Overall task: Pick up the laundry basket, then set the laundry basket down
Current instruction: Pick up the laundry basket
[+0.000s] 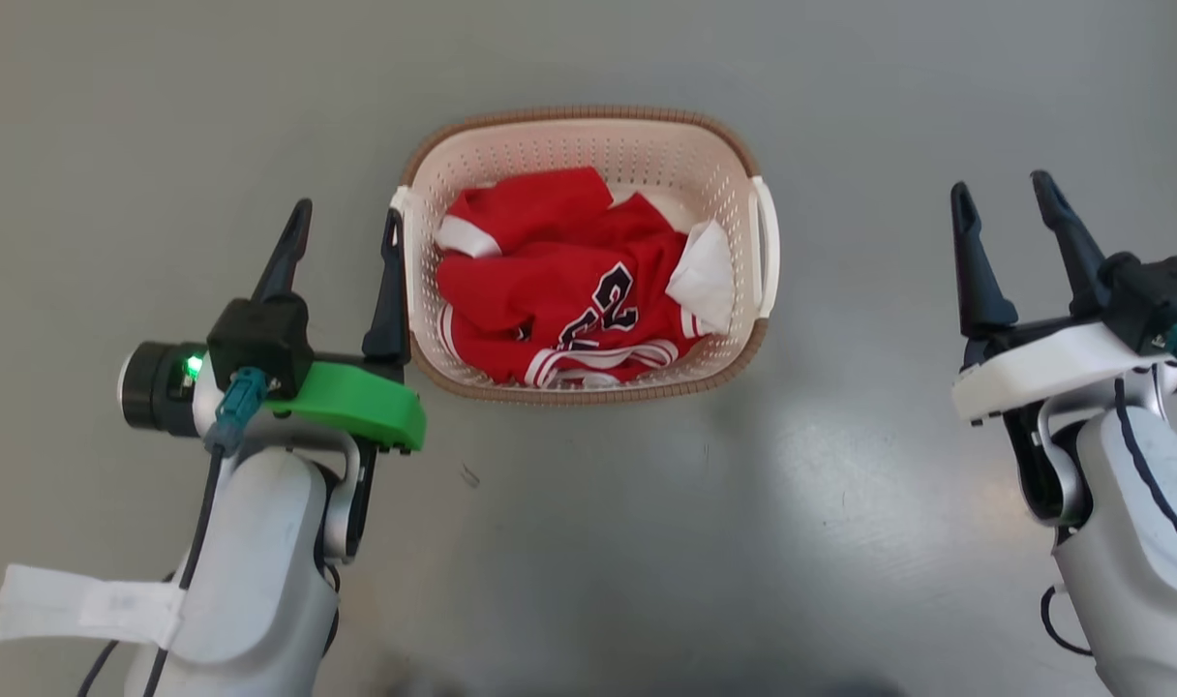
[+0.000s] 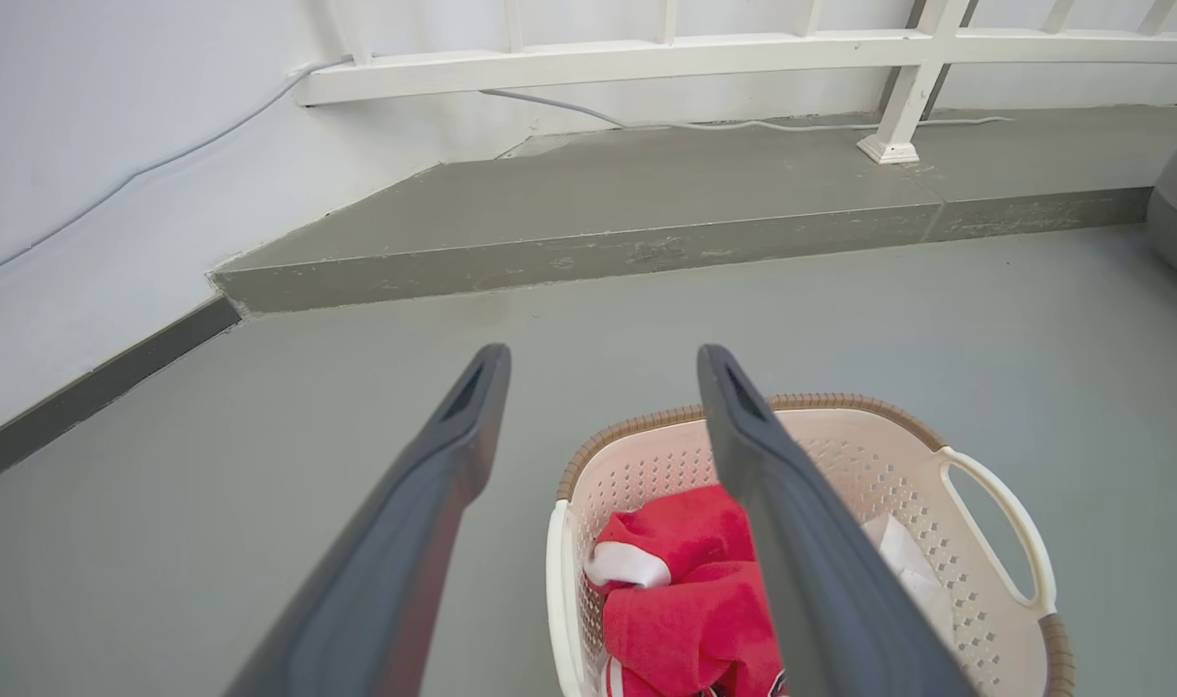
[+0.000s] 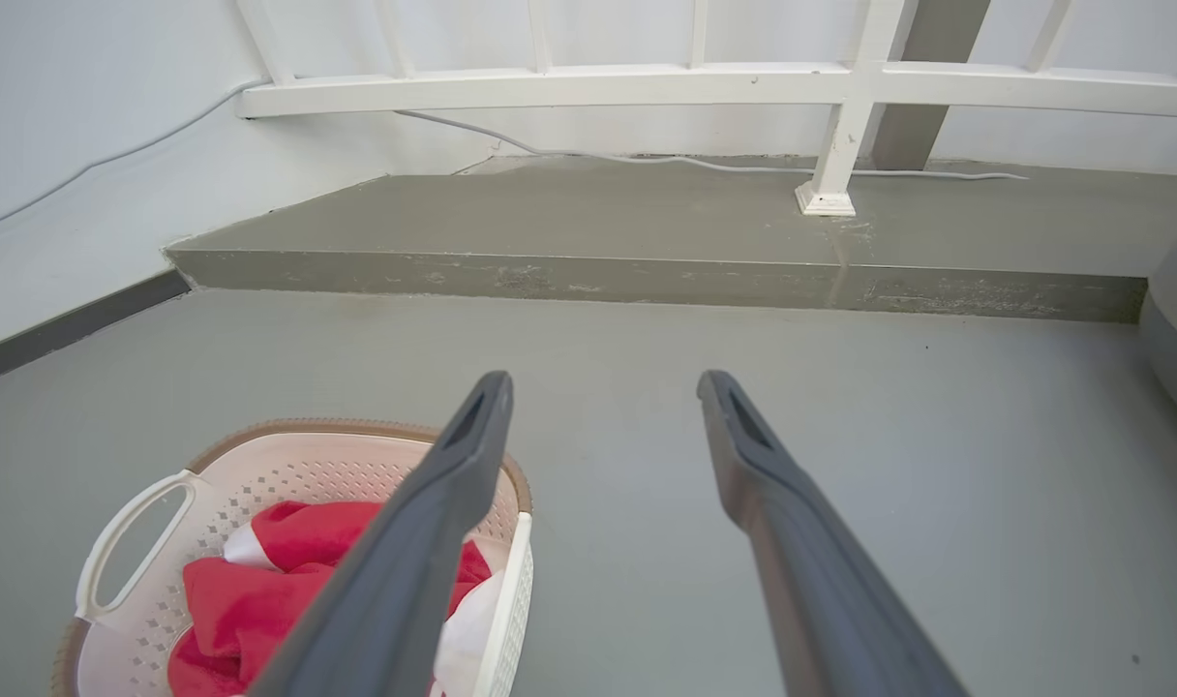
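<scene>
Laundry basket (image 1: 588,145) sits on the grey floor (image 1: 588,542), straight ahead of the robot and between its two arms. It holds a crumpled red jersey (image 1: 559,281) and a bit of white cloth (image 1: 707,276). Nothing has hold of it yet, so the lift is not begun.

The left gripper (image 1: 345,215) is spread wide with nothing between its fingers. Its inner finger (image 1: 389,290) lies right along the basket's near side, by the left handle (image 1: 401,205), though I cannot tell whether it touches the plastic. The right gripper (image 1: 1001,186) is likewise spread and empty, well apart from the right handle (image 1: 767,247).

The basket looks like thin, perforated plastic, so it should be light, and the few clothes inside add little. I judge it stiff enough to keep its shape but likely to flex or tip if raised from one side only. Its smooth plastic may also slip between hard fingers.

The sound places to take hold are the two white handles, one for each gripper, with the fingers closing across the loop. Both sides should then rise together and level. The right arm looks to need to come in toward its handle first. The clothes are soft and should stay put as long as the basket is kept flat.
</scene>
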Robot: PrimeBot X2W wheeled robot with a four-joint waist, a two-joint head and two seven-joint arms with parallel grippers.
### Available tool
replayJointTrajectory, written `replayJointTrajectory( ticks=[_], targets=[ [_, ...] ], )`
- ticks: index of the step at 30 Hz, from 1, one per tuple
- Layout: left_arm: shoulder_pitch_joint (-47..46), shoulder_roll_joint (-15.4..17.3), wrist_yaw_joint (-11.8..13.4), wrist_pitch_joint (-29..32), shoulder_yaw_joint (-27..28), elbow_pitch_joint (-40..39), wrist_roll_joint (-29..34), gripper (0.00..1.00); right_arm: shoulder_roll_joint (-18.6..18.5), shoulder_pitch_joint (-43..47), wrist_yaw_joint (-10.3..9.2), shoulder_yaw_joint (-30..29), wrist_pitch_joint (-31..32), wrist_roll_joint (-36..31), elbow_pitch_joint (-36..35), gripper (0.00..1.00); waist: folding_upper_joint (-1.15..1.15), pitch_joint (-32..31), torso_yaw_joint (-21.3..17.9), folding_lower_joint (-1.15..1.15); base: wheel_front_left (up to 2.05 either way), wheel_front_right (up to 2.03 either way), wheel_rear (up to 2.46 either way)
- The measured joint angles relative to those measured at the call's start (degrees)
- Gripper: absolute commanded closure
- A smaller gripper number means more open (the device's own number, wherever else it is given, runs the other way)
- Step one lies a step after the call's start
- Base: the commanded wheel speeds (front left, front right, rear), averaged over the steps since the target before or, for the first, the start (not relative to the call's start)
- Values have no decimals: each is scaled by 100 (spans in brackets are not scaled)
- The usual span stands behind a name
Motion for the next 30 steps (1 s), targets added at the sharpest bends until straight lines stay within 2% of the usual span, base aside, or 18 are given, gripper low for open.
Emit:
replayJointTrajectory(
  ticks=[6,19,30],
  targets=[
    [-388,-45,0,0,1,30,42,0,-13,-303,5,-22,-1,-20,-2,0,0,443,26,0,0,0,0],
    [-1477,-127,-9,68,79,287,37,0,-33,-1275,154,-12,-15,-55,100,0,0,1403,90,0,0,0,0],
    [-2393,-172,-270,290,148,866,-186,0,5,-2041,299,165,2,-102,558,0,0,2204,135,0,0,0,0]
  ],
)
